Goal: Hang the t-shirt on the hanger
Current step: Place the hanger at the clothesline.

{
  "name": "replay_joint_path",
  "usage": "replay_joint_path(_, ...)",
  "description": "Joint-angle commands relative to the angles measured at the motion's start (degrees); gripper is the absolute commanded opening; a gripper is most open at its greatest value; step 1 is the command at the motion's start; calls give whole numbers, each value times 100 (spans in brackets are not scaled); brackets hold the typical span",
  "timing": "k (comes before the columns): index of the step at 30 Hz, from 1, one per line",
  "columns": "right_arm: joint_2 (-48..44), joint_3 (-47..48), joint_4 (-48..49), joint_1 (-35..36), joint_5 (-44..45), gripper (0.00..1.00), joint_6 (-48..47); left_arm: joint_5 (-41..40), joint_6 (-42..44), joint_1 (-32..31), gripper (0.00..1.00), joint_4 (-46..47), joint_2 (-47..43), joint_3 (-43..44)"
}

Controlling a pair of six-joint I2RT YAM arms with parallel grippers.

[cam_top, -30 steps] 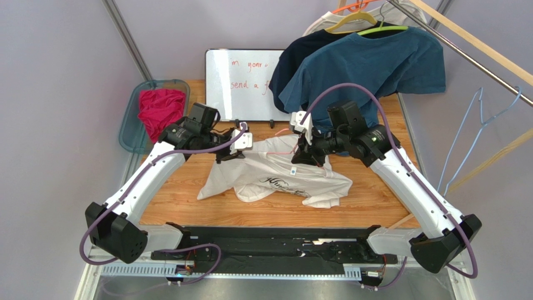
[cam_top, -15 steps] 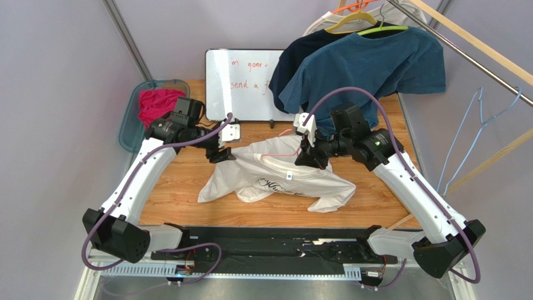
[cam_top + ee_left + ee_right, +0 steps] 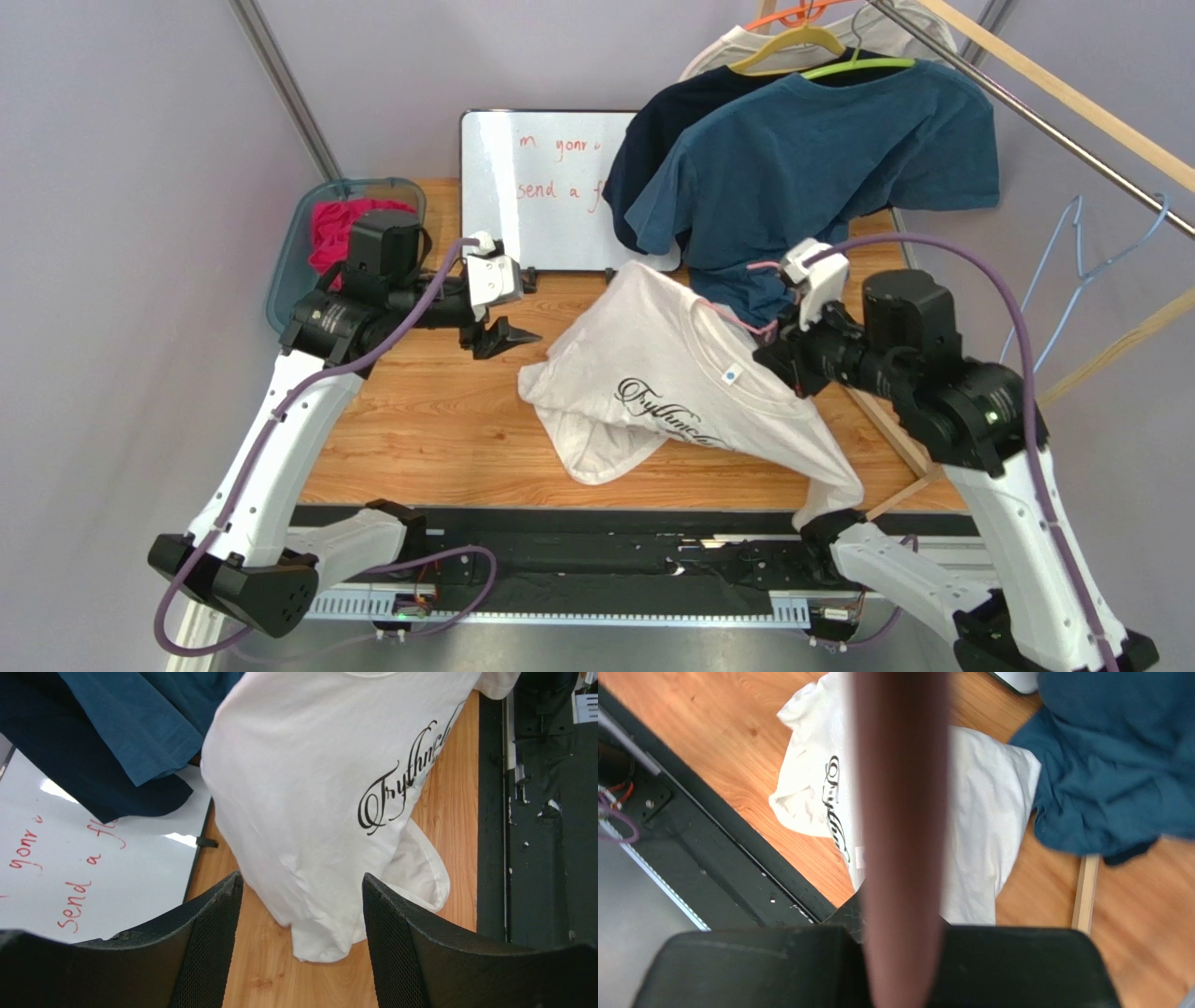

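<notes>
The white t-shirt (image 3: 673, 385) with dark script print hangs tilted from the pink hanger, and its lower end rests crumpled on the wooden table. It also shows in the left wrist view (image 3: 316, 791) and the right wrist view (image 3: 976, 798). My right gripper (image 3: 776, 350) is raised at the shirt's neck and is shut on the hanger. The hanger (image 3: 899, 812) shows as a blurred pink bar between the jaws of that gripper (image 3: 899, 934). My left gripper (image 3: 508, 336) is open and empty, left of the shirt and apart from it; it also shows in the left wrist view (image 3: 302, 882).
A whiteboard (image 3: 540, 182) stands at the back. A teal-blue t-shirt (image 3: 828, 154) on a lime-green hanger hangs just behind the right gripper. A teal bin with red cloth (image 3: 344, 245) sits back left. A light blue wire hanger hangs on a metal rail at right.
My right gripper has risen and moved right with the hanger, pulling the white t-shirt along. My left gripper has opened and risen, away from the shirt.
</notes>
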Motion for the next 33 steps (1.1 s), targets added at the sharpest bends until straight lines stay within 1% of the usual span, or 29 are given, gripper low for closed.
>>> replay_joint_path(1,-453,150,-371,-100,1375,0,1328,274,-482,-80,69,437,-215,-161)
replay_joint_path(2,-515,141,-389,-466,1526,0,1635,282,-509,-89,69,446,-276,-170)
replay_joint_path(4,-603,176,-555,-820,1632,0,1900,309,-579,-97,69,481,-347,-241)
replay_joint_path(5,-682,176,-617,-1109,1668,0,2128,309,-588,-97,69,490,-425,-276)
replay_joint_path(7,-735,263,-775,-1383,1721,0,2279,317,-623,-106,69,516,-505,-372)
replay_joint_path(10,-832,518,-1030,-2058,1747,0,2446,326,-614,-133,69,516,-628,-452)
replay_joint_path(13,-876,869,-917,-2358,1975,0,2552,353,-579,-141,69,525,-655,-513)
replay_joint_path(15,-666,1045,-619,-2403,2142,0,2657,379,-570,-159,69,578,-629,-531)
replay_joint_path(16,-570,1186,-487,-2403,2204,0,2666,396,-605,-168,69,595,-576,-531)
replay_joint_path(20,-78,1388,574,-2403,2283,0,2587,397,-658,-212,69,648,-462,-382)
replay_joint_path(23,344,1477,1146,-2263,2677,0,2578,370,-658,-212,69,657,-444,-364)
replay_joint_path(24,424,1477,1297,-2167,3062,0,2526,370,-667,-212,69,657,-435,-355)
replay_joint_path(25,555,1442,1464,-1888,3353,0,2369,370,-667,-220,69,648,-444,-364)
replay_joint_path(26,565,1372,1918,-1737,3643,0,2254,379,-693,-221,69,657,-435,-381)
replay_joint_path(27,583,1180,2183,-1561,4211,0,2105,379,-693,-221,69,657,-435,-390)
replay_joint_path(28,591,1091,2473,-1186,4521,0,1651,370,-711,-229,69,648,-418,-390)
replay_joint_path(29,626,1003,3076,-982,4855,0,1395,370,-728,-238,70,657,-409,-373)
replay_joint_path(30,653,785,3413,-806,5563,0,1053,362,-737,-238,70,657,-400,-364)
replay_joint_path(31,749,687,3747,-578,5849,0,753,361,-737,-256,70,657,-383,-364)
replay_joint_path(32,811,573,4447,-480,6113,0,89,370,-737,-256,70,648,-374,-338)
replay_joint_path(33,881,406,4793,-418,6620,0,-187,388,-720,-264,70,657,-347,-320)
